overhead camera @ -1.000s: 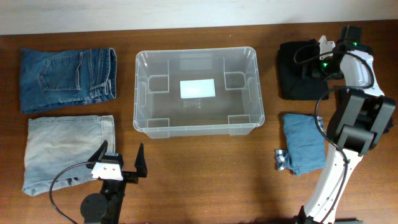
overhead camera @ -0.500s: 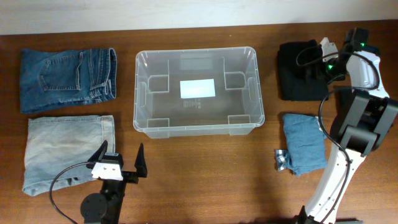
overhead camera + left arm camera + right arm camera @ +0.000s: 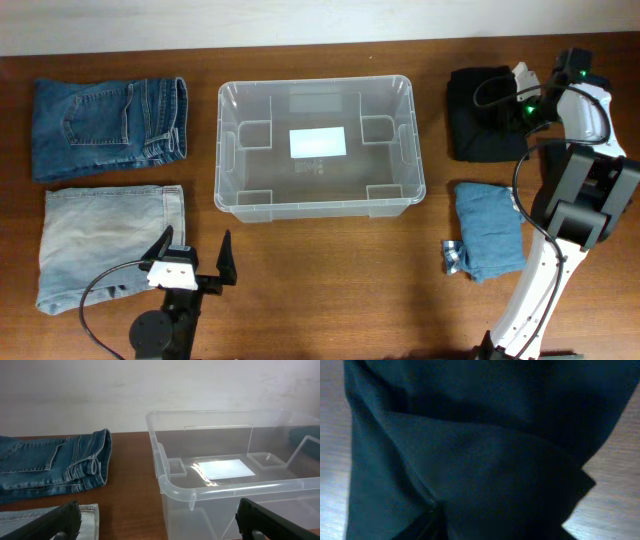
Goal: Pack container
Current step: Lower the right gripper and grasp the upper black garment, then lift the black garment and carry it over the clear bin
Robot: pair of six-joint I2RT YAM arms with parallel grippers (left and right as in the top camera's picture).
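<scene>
Jaws of the left gripper (image 3: 193, 255) stand spread wide at lower left, holding nothing. Centre frame on the bench (image 3: 330, 290), the container (image 3: 318, 205) sits upright, mouth up, long axis running left to right; the left wrist view alone shows its rim side-on. At upper right the right gripper (image 3: 500, 103) is over the black garment (image 3: 475, 135); its wrist view shows mostly dark cloth, so whether its jaws grip I cannot tell.

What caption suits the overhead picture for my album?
Empty central container; dark jeans and pale jeans one side, blue cloth the other; right gripper at black garment, left gripper open.
</scene>
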